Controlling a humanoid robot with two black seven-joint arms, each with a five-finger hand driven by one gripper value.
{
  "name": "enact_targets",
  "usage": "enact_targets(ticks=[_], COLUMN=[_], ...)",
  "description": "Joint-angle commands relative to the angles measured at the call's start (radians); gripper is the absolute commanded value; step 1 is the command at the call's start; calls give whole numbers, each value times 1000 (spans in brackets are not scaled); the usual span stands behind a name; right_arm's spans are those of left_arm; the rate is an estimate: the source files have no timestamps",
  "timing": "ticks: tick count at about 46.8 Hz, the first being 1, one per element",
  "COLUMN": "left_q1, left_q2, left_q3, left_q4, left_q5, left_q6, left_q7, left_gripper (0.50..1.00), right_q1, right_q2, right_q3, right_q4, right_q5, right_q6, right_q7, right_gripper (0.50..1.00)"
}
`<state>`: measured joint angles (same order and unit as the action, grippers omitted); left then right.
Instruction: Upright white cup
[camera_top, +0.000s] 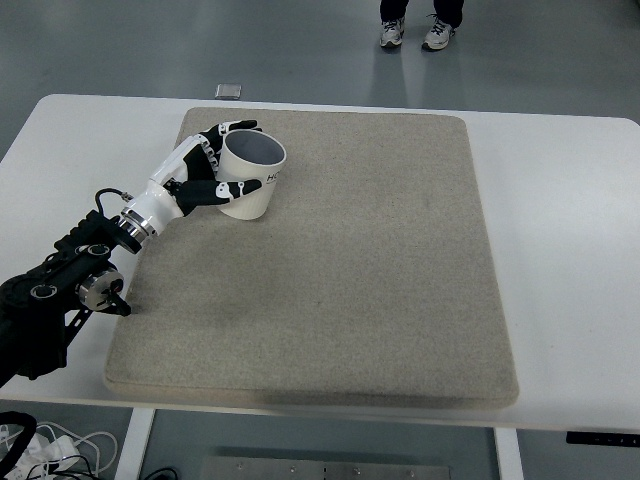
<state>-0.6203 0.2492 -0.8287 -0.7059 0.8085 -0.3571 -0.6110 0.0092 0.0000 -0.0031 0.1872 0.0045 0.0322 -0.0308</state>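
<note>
A white cup (252, 178) with dark print stands nearly upright, mouth up, on the grey mat (330, 270) near its far left part. My left hand (212, 172) comes in from the left and its fingers are curled around the cup's left side, thumb across the front. Whether the cup's base rests fully on the mat I cannot tell. My right arm does not show.
The mat lies on a white table (570, 200). A small grey object (229, 90) lies on the floor beyond the table's far edge. A person's shoes (415, 35) show at the top. Cables (50, 450) hang at the bottom left.
</note>
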Motion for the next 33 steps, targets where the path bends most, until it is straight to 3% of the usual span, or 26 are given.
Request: enact_targets(ticks=[1,9,12,18,33], left_q1=[1,1,1,2,2], left_q2=[-4,-4,-4,-4,5], left_q3=[0,20,20,17,17], left_q4=[0,0,0,-1,-20], left_q5=[0,0,-2,-2,-3], left_q6=[18,24,26,27,26], left_q7=[0,0,0,0,0], left_gripper=[655,853,962,992,992], right_q1=[0,0,0,0,0], right_q2=[0,0,0,0,0], right_q3=[0,0,0,0,0], right_q4=[0,0,0,0,0], right_q5=[0,0,0,0,0], right_q6=[0,0,0,0,0], right_q7=[0,0,0,0,0], right_gripper=[952,952,952,952,952])
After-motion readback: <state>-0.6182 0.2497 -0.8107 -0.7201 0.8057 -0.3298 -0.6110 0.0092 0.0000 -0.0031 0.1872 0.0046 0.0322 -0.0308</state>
